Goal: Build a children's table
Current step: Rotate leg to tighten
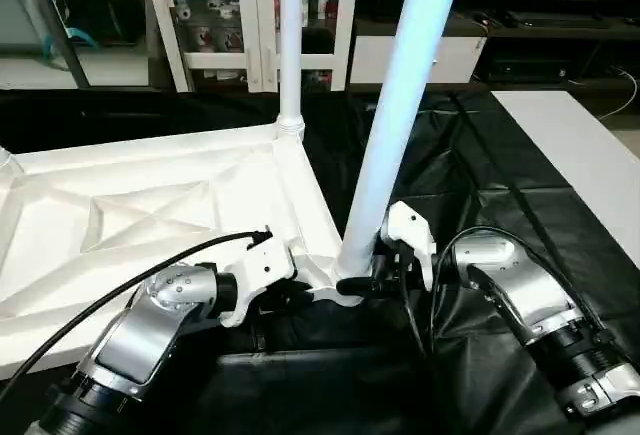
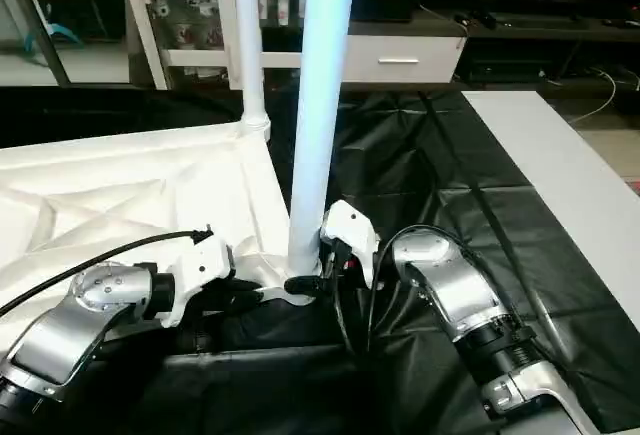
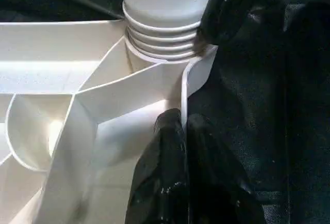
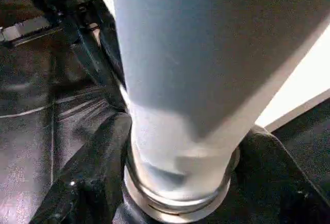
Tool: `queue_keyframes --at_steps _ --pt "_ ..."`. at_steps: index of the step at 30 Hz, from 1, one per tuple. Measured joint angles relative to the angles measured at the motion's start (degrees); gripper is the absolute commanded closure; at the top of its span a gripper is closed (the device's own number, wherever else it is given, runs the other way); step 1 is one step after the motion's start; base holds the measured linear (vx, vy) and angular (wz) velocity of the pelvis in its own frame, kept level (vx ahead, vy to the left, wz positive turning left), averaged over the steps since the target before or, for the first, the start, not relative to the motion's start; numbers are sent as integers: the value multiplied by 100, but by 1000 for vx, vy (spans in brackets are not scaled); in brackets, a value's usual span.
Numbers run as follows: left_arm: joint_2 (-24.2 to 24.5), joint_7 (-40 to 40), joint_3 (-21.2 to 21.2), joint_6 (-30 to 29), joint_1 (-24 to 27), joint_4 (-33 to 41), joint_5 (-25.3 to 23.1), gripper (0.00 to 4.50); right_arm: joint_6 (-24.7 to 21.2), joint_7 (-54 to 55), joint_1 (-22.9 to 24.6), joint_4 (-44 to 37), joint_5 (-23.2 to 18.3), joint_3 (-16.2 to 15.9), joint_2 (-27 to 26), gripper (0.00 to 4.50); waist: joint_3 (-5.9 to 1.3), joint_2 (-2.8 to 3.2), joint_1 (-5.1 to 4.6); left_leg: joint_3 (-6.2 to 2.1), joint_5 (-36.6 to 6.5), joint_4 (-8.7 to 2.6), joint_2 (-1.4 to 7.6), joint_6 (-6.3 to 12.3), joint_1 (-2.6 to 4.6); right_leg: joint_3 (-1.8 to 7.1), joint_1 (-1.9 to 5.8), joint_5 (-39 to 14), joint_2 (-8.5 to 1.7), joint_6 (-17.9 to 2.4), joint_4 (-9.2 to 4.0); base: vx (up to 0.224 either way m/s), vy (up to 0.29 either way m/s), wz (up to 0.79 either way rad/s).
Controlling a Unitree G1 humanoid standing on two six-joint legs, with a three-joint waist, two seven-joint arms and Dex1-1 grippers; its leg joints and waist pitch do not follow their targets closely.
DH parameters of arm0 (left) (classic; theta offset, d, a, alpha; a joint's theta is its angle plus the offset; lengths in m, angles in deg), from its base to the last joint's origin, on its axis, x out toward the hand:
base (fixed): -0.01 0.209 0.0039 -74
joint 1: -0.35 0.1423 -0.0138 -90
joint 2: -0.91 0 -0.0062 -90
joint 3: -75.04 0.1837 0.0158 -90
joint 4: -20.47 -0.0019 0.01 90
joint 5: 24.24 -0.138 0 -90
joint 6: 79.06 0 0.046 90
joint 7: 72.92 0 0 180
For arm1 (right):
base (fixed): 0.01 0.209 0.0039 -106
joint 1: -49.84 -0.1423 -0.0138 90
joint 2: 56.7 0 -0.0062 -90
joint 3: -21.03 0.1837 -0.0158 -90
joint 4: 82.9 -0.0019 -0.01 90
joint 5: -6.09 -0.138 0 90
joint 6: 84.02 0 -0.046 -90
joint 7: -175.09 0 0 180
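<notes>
The right gripper (image 2: 305, 285) clasped the base of the near leg (image 2: 318, 105), one black finger on each side, apparently to steady or turn it into the corner socket (image 3: 160, 54). The left gripper (image 3: 180, 131) was pinched shut on the tabletop's (image 1: 150, 205) rim just beside that socket, likely holding the tabletop against slipping. The tabletop lay ribs-up on the black sheet (image 1: 500, 175), the gripped leg at its near right corner and a second leg (image 1: 290, 35) upright at its far right corner.

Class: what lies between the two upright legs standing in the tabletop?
In the left eye view, only the tabletop's side rim runs between the far leg and the near leg.
</notes>
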Motion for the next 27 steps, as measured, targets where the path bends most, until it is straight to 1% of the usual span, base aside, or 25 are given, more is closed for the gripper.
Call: queue_keyframes --at_steps 1,4,7,8,10,14,17,20,23,27 --pt "-9 -41 -8 -10 5 -1 1 450 0 91 14 17 3 24 -48 178 0 0 -8 0 0 0 0 0 -1 1 2 1 0 -2 0 0 0 0" --pt "-138 -282 -76 -85 -34 -98 -11 450 -12 579 17 213 33 182 -361 178 -1 -2 -75 1 2 1 0 -3 -2 3 3 4 2 -7 0 0 0 0" --pt "-396 -571 -159 -235 -165 -332 -65 450 -113 1305 20 385 61 370 -719 178 -10 13 -138 1 3 1 -3 -6 5 6 1 0 2 1 -3 0 0 0" --pt "-546 -704 -206 -252 -248 -494 -98 450 -155 1671 25 467 84 473 -902 180 -14 21 -142 1 3 1 -5 -6 10 7 1 -6 1 10 -3 0 0 0" --pt "-702 -870 -242 -263 -348 -666 -125 450 -217 2113 26 514 111 569 -1090 180 -16 23 -142 1 3 0 -5 -6 12 6 -1 -7 1 12 -5 0 0 0" --pt "-1119 -1365 -242 -223 -780 -1311 -266 450 -356 3467 0 769 215 936 -1744 180 -23 28 -132 0 3 1 -8 -6 33 8 1 -8 -2 14 -10 0 0 0" --pt "-1473 -1782 -243 -194 -1134 -1843 -464 450 -464 4695 -234 1091 328 1246 -2288 180 -28 25 -135 -1 3 2 -14 -6 31 7 -2 -10 -8 17 -18 0 0 0" --pt "-1659 -1982 -229 -174 -1290 -2096 -560 450 -483 5452 -309 1256 340 1438 -2616 180 -30 21 -136 -1 3 1 -23 -6 32 -2 0 -11 -24 18 -30 0 0 0" --pt "-1750 -2080 -228 -80 -1386 -2279 -633 450 -461 5835 -431 1422 343 1532 -2773 180 -31 21 -135 -1 3 -5 -26 -5 27 -9 6 -11 -30 19 -66 0 0 0" --pt "-1757 -2081 -228 -18 -1400 -2303 -647 450 -287 5682 -424 1445 343 1572 -2773 180 -30 23 -135 -1 3 -7 -29 -4 11 -10 8 -11 -35 18 -108 0 0 0"
